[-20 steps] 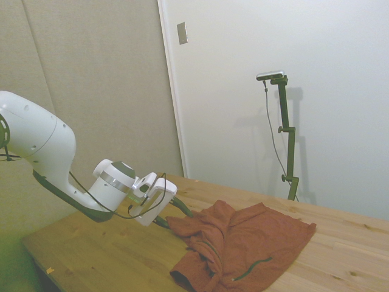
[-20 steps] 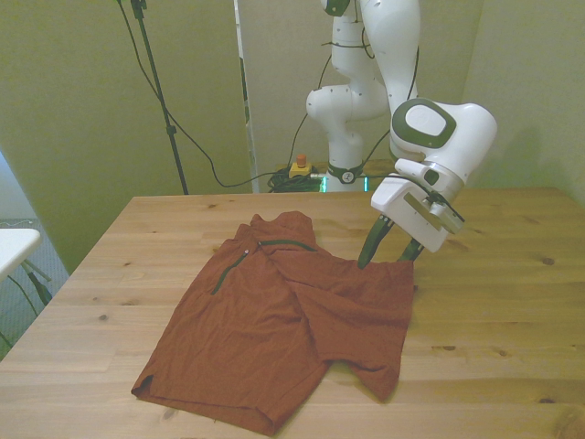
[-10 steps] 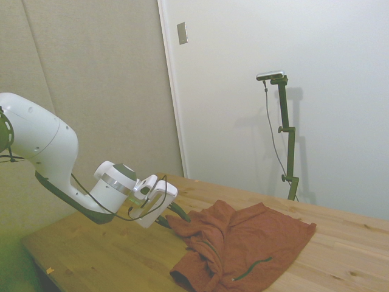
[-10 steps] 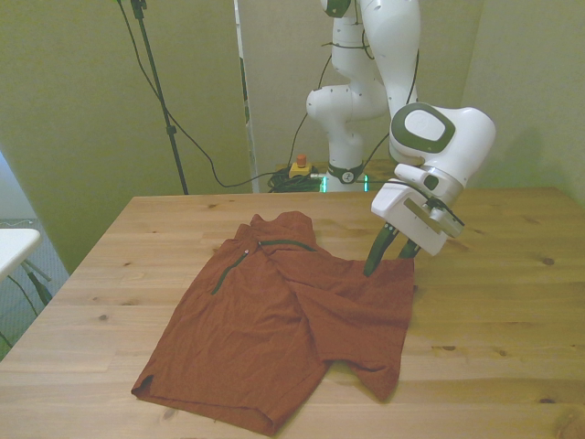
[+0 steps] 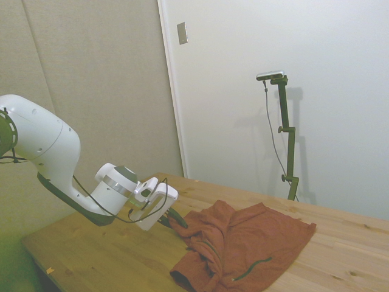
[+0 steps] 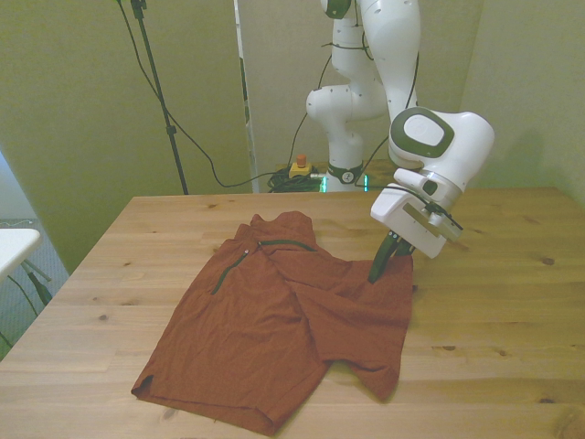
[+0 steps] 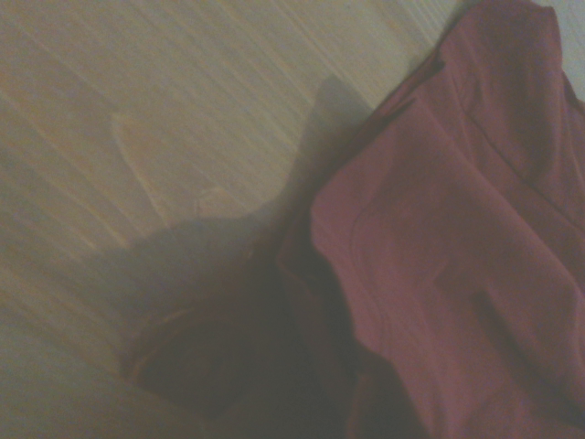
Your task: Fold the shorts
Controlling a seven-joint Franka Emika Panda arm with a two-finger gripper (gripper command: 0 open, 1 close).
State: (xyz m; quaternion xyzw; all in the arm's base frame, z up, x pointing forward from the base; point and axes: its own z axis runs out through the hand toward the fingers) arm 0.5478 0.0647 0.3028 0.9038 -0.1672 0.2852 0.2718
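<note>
On the counter (image 6: 512, 302) the shorts (image 6: 283, 320) are lying partly doubled over, still wrinkled; the hand (image 6: 386, 267) is seemingly pinching their corner at the front view's right, folding barely underway.

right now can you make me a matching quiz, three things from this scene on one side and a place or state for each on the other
Things:
1. rust-orange fabric shorts
2. white robot gripper with dark fingers
3. bare wooden table

Descriptions:
A. pinched shut on a cloth corner
B. spread out wrinkled, one part folded over
C. carrying the garment

Pairs: 1-B, 2-A, 3-C
</note>
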